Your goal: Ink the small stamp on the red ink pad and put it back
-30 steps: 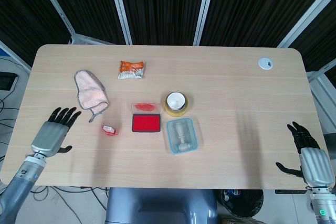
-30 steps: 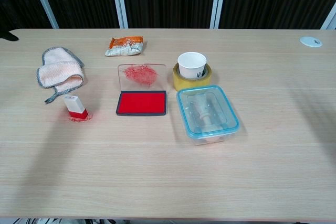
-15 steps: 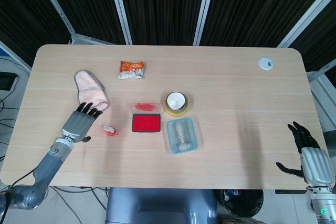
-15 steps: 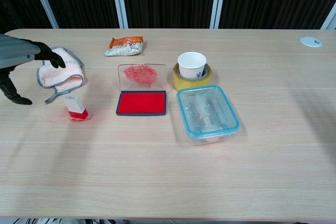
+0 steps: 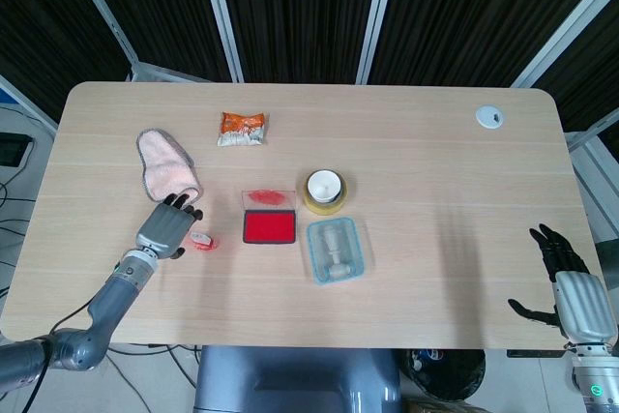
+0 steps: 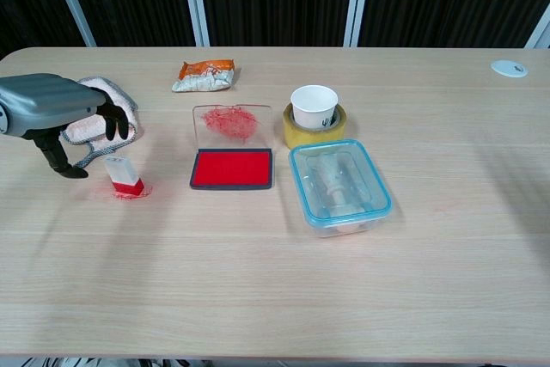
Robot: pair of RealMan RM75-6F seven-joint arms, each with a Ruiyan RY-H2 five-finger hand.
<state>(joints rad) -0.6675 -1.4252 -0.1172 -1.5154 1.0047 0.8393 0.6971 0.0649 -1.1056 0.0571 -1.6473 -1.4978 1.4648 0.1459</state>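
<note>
Small stamp (image 6: 125, 174) left of ink pad (image 6: 231, 168); lidded container (image 6: 339, 186) right; cup (image 6: 314, 107) inside tape roll (image 6: 300, 133) behind container.

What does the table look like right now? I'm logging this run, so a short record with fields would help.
stamp: small stamp upright on the table, left of the ink pad
ink pad: red ink pad, lid open
left hand: left hand just left of the stamp, fingers apart, holding nothing
right hand: right hand open at the table's near right edge
nearby: pink cloth, snack packet, paper cup, plastic box

no text can be read anywhere.
</note>
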